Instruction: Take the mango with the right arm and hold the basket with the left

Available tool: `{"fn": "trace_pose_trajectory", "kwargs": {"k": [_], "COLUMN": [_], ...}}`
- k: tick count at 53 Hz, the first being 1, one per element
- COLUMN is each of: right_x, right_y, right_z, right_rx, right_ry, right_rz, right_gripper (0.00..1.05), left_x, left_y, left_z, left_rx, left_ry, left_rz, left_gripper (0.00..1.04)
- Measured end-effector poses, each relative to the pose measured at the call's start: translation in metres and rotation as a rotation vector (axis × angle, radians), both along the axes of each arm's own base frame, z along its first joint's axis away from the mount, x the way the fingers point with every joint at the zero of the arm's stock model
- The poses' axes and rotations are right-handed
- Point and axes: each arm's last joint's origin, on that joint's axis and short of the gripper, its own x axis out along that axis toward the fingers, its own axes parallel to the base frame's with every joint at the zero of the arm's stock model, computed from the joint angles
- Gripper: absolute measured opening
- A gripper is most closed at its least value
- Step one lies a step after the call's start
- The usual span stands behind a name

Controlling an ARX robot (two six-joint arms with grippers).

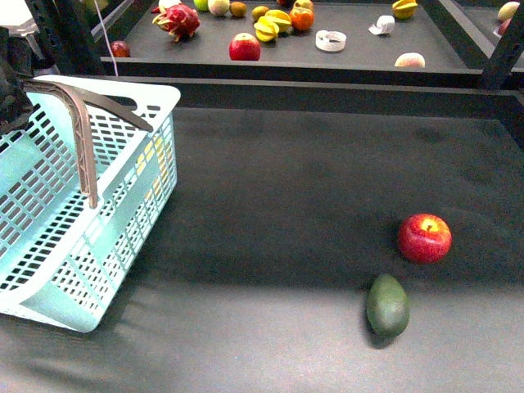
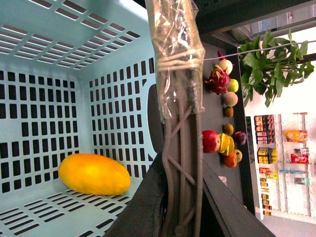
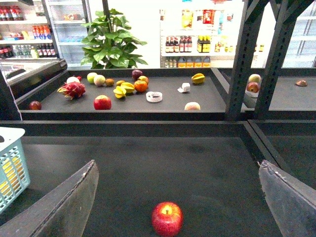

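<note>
Basket [image 1: 131, 213] sits tilted at your left with its grey-brown handle [image 2: 180, 163] gripped by your left gripper [image 2: 170, 217], the mango [image 2: 94, 174] lying inside it, while your right gripper [image 3: 180, 197] hangs wide open short of the red apple [image 3: 167, 218].

The basket [image 1: 123, 205] looks like smooth slotted plastic, its handle [image 2: 180, 163] partly wrapped in crinkled clear film, the mango [image 2: 94, 174] smooth-skinned, the table [image 1: 286, 188] matt, cloth-like.

My right gripper [image 3: 177, 197] with jaws spread wide and empty, my left one barely in view.
</note>
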Motion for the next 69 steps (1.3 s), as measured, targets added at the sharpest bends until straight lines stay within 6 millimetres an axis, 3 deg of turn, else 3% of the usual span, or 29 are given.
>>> {"fn": "trace_pose_trajectory", "kwargs": {"k": [4, 13, 18, 28, 39, 44, 53, 62, 69], "right_x": [0.000, 0.000, 0.000, 0.000, 0.000, 0.000, 0.000, 0.000, 0.000], "right_y": [0.000, 0.000, 0.000, 0.000, 0.000, 0.000, 0.000, 0.000, 0.000], "right_z": [0.000, 0.000, 0.000, 0.000, 0.000, 0.000, 0.000, 0.000, 0.000], "right_rx": [0.000, 0.000, 0.000, 0.000, 0.000, 0.000, 0.000, 0.000, 0.000], "right_ry": [0.000, 0.000, 0.000, 0.000, 0.000, 0.000, 0.000, 0.000, 0.000], "right_rz": [0.000, 0.000, 0.000, 0.000, 0.000, 0.000, 0.000, 0.000, 0.000], "right_gripper": [0.97, 0.97, 0.97, 0.97, 0.97, 0.97, 0.97, 0.97, 0.97], "left_x": [0.000, -0.005, -0.017, -0.047, -0.092, -0.125, -0.181, -0.214, -0.228], "left_y": [-0.001, -0.001, 0.000, 0.002, 0.022, 0.036, 0.038, 0.046, 0.051], "left_z": [-0.001, -0.001, 0.011, 0.032, 0.042, 0.055, 0.061, 0.068, 0.075], "left_rx": [-0.007, -0.042, -0.044, 0.004, 0.114, 0.206, 0.335, 0.357, 0.387], "left_ry": [0.005, 0.020, 0.001, -0.037, -0.026, -0.035, 0.033, 0.020, 0.003], "left_rz": [0.002, 0.026, 0.018, -0.040, -0.068, -0.069, -0.119, -0.136, -0.125], "left_gripper": [0.13, 0.44, 0.69, 1.01, 0.99, 0.99, 0.99, 0.99, 0.99]}}
